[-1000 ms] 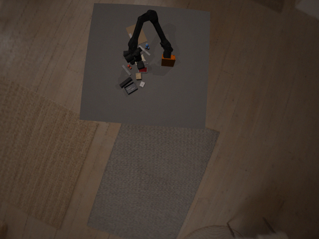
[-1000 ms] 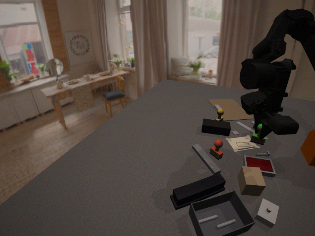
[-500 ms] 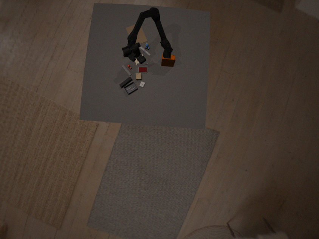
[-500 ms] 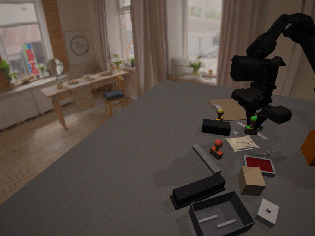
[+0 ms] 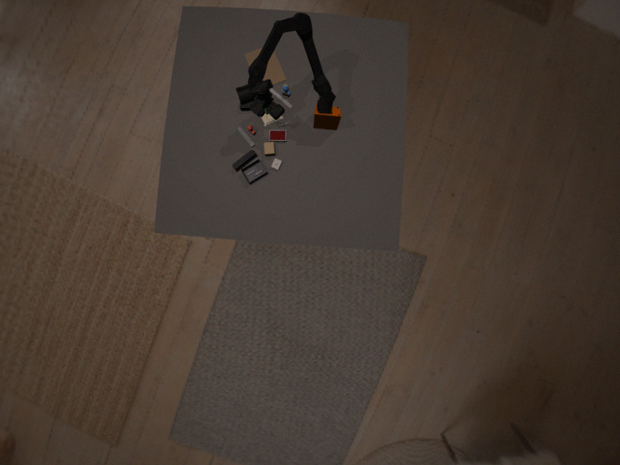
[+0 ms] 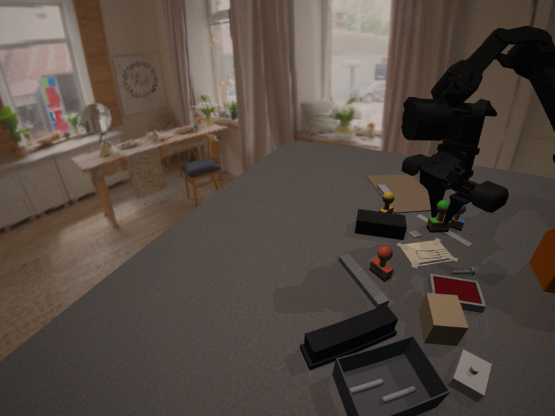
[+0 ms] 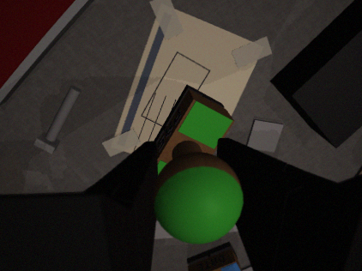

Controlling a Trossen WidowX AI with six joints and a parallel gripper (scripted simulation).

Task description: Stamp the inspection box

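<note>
The end effector (image 7: 189, 153) was clamped on the green stamp (image 7: 198, 195), hanging over the far edge of the card (image 7: 189, 73), short of the box (image 7: 176, 88). I'd have squared its base over the box first, then pressed straight down 1 time, no sliding.

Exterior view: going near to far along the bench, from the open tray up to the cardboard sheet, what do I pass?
Open tray → black block → tan cube → red ink pad → red stamp → card → green stamp in the gripper → cardboard sheet.
</note>
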